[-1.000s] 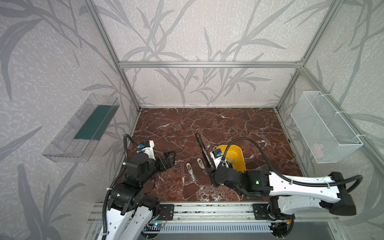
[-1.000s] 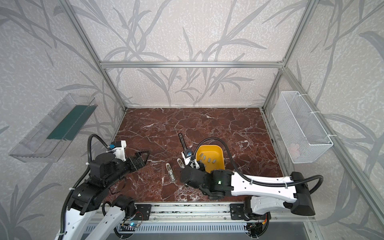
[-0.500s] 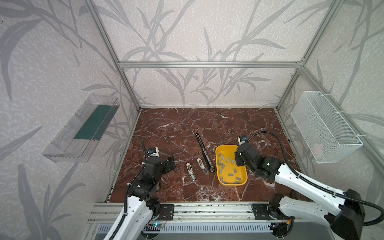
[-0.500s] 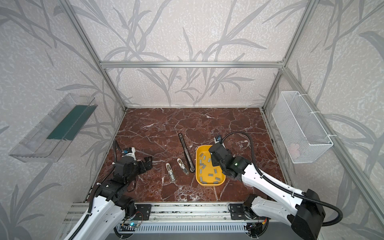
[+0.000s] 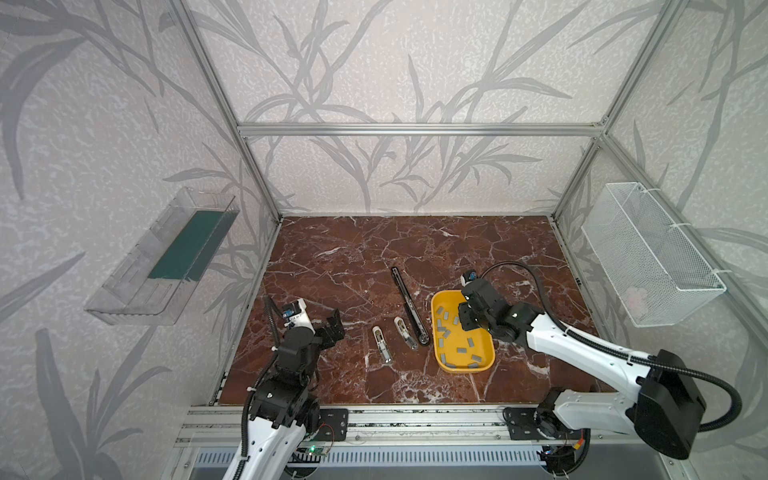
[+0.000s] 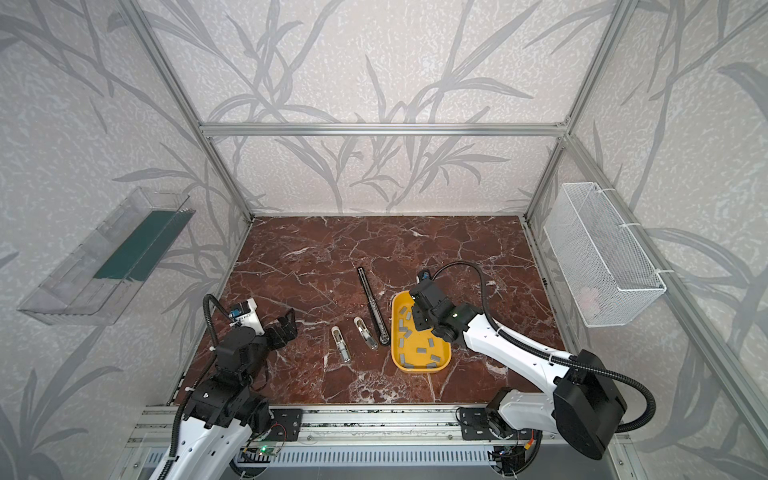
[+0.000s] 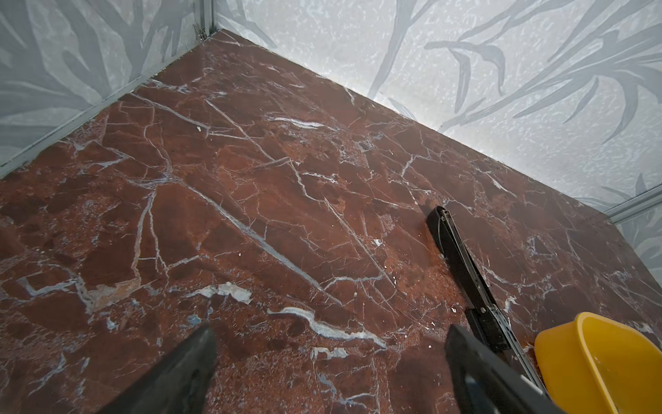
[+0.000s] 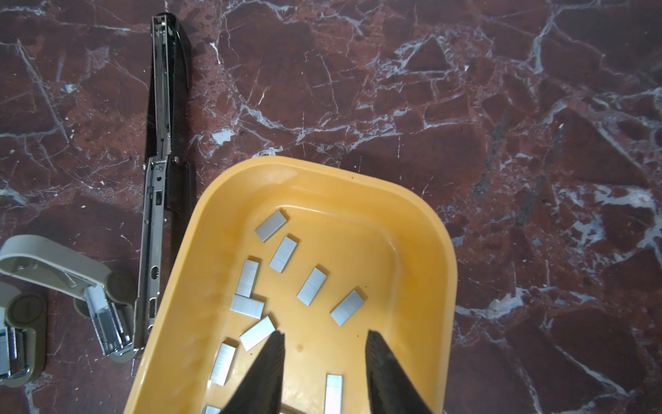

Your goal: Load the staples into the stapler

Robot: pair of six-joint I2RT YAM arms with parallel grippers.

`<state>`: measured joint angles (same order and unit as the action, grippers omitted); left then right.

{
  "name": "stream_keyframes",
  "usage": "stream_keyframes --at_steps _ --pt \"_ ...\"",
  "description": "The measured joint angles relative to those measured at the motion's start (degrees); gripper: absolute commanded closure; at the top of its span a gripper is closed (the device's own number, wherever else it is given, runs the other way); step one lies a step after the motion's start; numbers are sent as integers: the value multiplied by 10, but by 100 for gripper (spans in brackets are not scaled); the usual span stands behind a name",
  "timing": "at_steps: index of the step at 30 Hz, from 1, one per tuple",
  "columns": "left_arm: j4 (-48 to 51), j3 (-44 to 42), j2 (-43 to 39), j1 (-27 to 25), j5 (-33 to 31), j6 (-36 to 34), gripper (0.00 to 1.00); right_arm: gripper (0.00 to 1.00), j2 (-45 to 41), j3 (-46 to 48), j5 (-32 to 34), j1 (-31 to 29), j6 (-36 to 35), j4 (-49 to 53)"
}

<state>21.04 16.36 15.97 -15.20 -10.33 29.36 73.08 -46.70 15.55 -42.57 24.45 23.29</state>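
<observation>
Several grey staples (image 5: 444, 332) (image 8: 311, 286) lie loose in a yellow tray (image 5: 461, 370) (image 6: 419, 368) (image 8: 322, 168). The black stapler (image 5: 409, 307) (image 6: 372, 305) (image 8: 164, 107) lies opened out flat just left of the tray. My right gripper (image 5: 462, 322) (image 6: 417, 322) (image 8: 324, 335) hangs over the tray's far part, open, with bare tray between its tips and one strip lying further back between its fingers, untouched. My left gripper (image 5: 334, 328) (image 6: 286, 328) (image 7: 329, 335) stands open and empty over the marble at the left, apart from everything.
Two cream mini staplers (image 5: 382, 343) (image 5: 405, 332) lie between my left gripper and the black stapler. A clear bin (image 5: 166, 266) hangs on the left wall and a white mesh basket (image 5: 648, 257) on the right wall. The tray's end (image 7: 591, 340) shows in the left wrist view.
My right arm has swung from the stapler side, left of the tray, back to over the tray's far part, and its jaws have narrowed. My left arm has shifted a little, still open.
</observation>
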Motion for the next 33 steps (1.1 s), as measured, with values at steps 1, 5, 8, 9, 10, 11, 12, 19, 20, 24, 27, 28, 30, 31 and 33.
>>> stream_keyframes --at_steps 1,5,8,9,10,11,12,19,20,24,27,28,30,31,33 --pt "-3 0 8 0 1 -1 1 64 5 -1 -2 0 4 -1" --pt "-12 0 34 0 9 -3 1 68 15 2 -6 0 26 -14" --pt "-17 0 44 0 14 -5 1 70 19 11 -6 0 48 -26" --pt "-19 0 46 0 15 -5 1 70 21 15 -5 0 53 -27" --pt "-21 0 47 0 16 -5 1 69 22 18 -2 0 63 -28" --pt "-23 0 47 0 17 -5 1 71 22 22 1 0 69 -31" --pt "-24 0 47 0 17 -5 1 74 22 27 5 0 75 -36" --pt "-30 0 49 0 19 -8 1 76 33 46 16 0 122 -42" --pt "-31 0 50 0 19 -9 1 76 35 49 17 0 127 -46" --pt "-32 0 53 0 21 -9 1 73 46 51 17 0 144 -50" --pt "-32 0 53 0 21 -9 1 70 50 51 18 0 155 -50" --pt "-33 0 53 0 22 -9 1 69 50 51 19 0 160 -50" --pt "-33 0 53 0 24 -9 1 68 50 53 20 0 166 -51" --pt "-34 0 53 0 25 -9 1 67 50 54 20 0 169 -50" --pt "-34 0 53 0 26 -9 1 64 50 57 20 0 174 -50"
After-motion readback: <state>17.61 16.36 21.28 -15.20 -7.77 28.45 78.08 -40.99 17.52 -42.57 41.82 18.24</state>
